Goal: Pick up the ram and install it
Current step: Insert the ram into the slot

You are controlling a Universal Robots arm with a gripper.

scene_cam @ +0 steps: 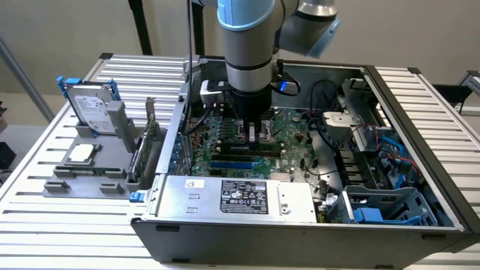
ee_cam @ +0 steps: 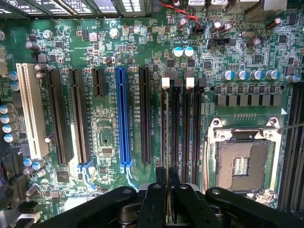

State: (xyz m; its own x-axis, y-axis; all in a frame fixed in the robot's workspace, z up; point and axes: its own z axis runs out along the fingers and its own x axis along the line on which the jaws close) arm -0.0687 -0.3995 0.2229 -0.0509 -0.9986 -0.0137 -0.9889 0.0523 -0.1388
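My gripper [scene_cam: 251, 135] hangs straight down inside the open computer case, low over the motherboard [scene_cam: 285, 126]. In the wrist view its two black fingers [ee_cam: 156, 194] stand almost together, shut on a thin strip seen edge-on, the ram [ee_cam: 166, 137]. The ram lies in line with the memory slot that has a white clip [ee_cam: 165, 83] at its far end. Three more dark memory slots [ee_cam: 190, 128] run parallel beside it. I cannot tell whether the ram touches the slot.
The empty processor socket [ee_cam: 242, 161] lies beside the memory slots. A blue slot [ee_cam: 121, 114], black slots and a white slot [ee_cam: 28, 109] lie on the other side. Outside the case, a grey holder carries a hard drive [scene_cam: 94, 112], a silver chip [scene_cam: 81, 153] and an expansion card [scene_cam: 150, 140]. The power supply [scene_cam: 240, 194] fills the left part of the case's near side.
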